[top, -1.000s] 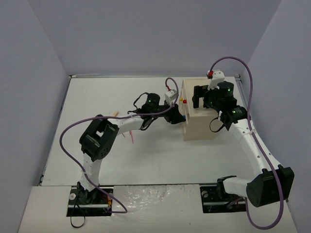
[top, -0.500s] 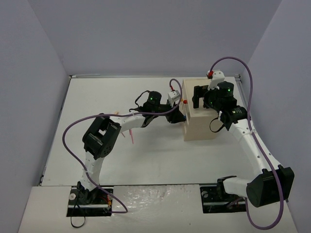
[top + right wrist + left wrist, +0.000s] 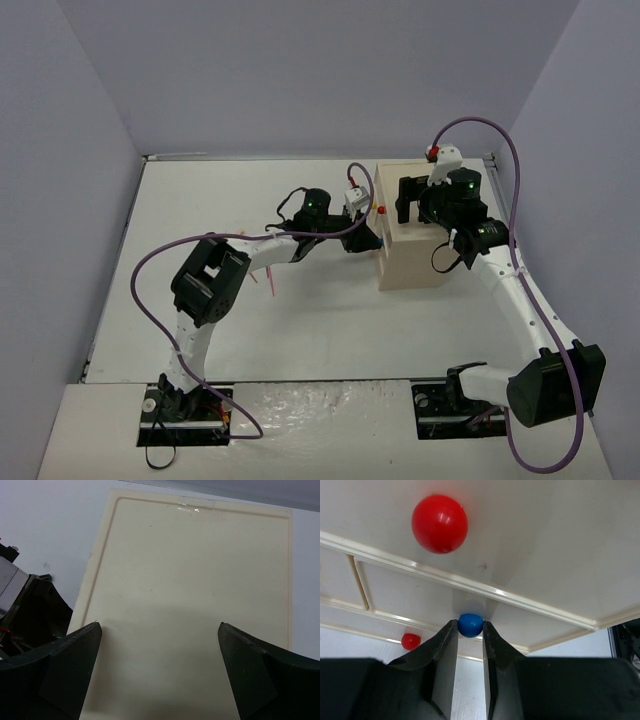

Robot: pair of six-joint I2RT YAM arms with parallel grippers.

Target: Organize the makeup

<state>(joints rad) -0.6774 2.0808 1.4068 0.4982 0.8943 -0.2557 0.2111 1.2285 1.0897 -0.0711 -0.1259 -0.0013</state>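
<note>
The beige wooden drawer box [image 3: 415,255] stands right of centre. My left gripper [image 3: 470,628] is at the box's front face, shut on a small blue knob [image 3: 470,624]; in the top view it [image 3: 367,237] touches the box's left side. My right gripper [image 3: 158,626] is wide open and empty, resting on or just above the box's flat top [image 3: 190,575]; the top view shows it there too [image 3: 412,205]. Of the makeup, only two thin pink pencils [image 3: 268,282] and a tan piece [image 3: 240,236] show, beside the left arm. The rest is hidden.
A large red knob [image 3: 439,523] and a smaller red knob [image 3: 410,641] sit on other drawer fronts. A red knob [image 3: 381,210] shows on the box's front in the top view. Grey walls enclose the white table [image 3: 200,200] on three sides.
My left gripper has hardly moved and is still at the box's front. The right arm has not moved.
</note>
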